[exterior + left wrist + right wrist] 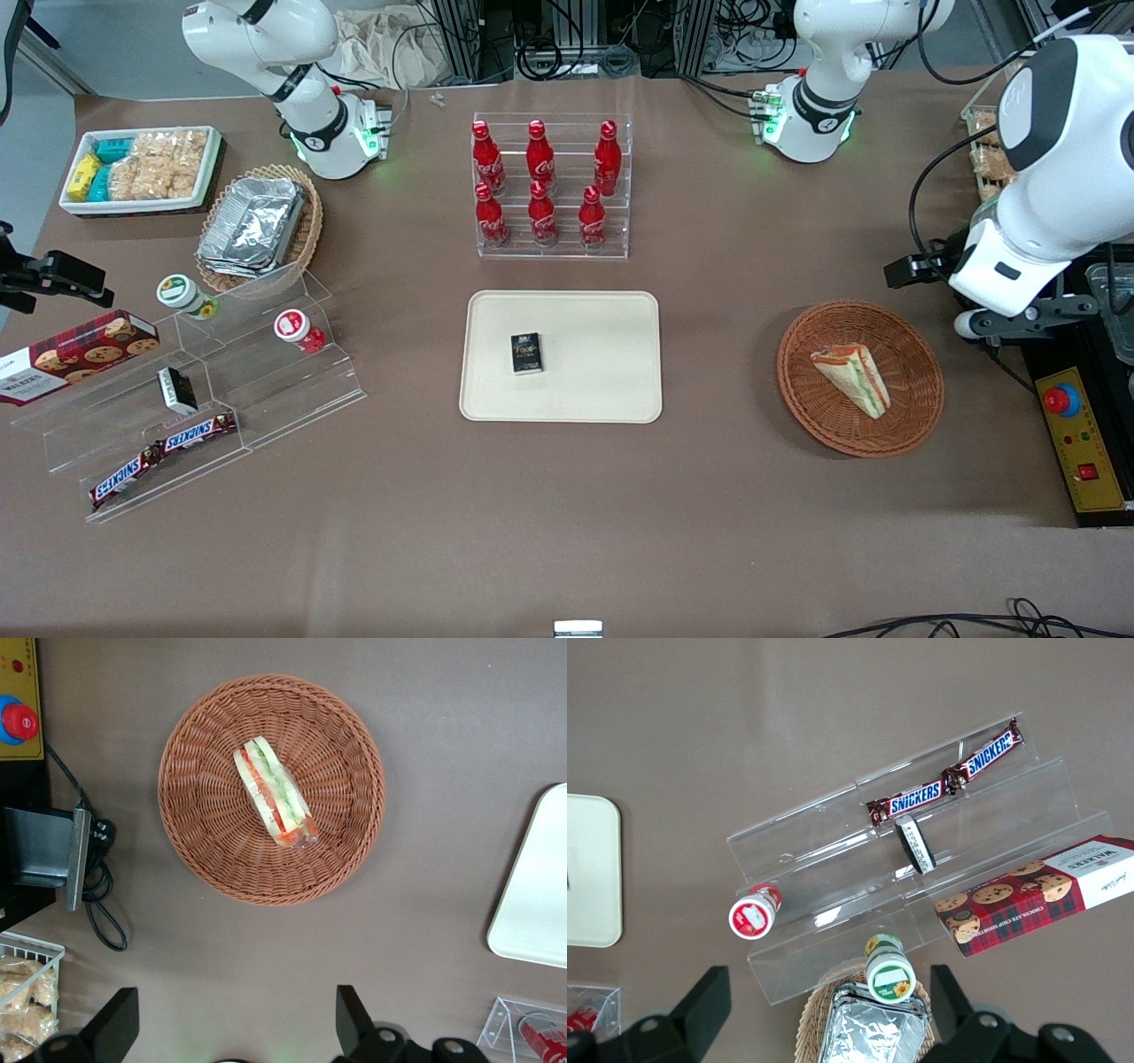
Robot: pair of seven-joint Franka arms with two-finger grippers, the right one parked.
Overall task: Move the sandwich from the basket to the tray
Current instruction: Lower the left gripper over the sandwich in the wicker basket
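Observation:
The sandwich [852, 377], a pale wedge with red, green and yellow layers in clear wrap, lies in the middle of the round reddish-brown basket [797, 390]. It also shows in the left wrist view [275, 797], in the basket [204, 850]. The cream tray [602, 354] lies mid-table, beside the basket toward the parked arm's end; its corner shows in the wrist view [540, 904]. My left gripper [237, 1023] is open and empty, held high above the table, off the basket's rim toward the working arm's end; its white hand [1005, 266] shows there.
A small black box [527, 353] lies on the tray. A clear rack of red cola bottles [551, 186] stands farther from the camera than the tray. A yellow control box with a red button [1076, 434] sits beside the basket. Clear stepped shelves [204, 399] hold snacks toward the parked arm's end.

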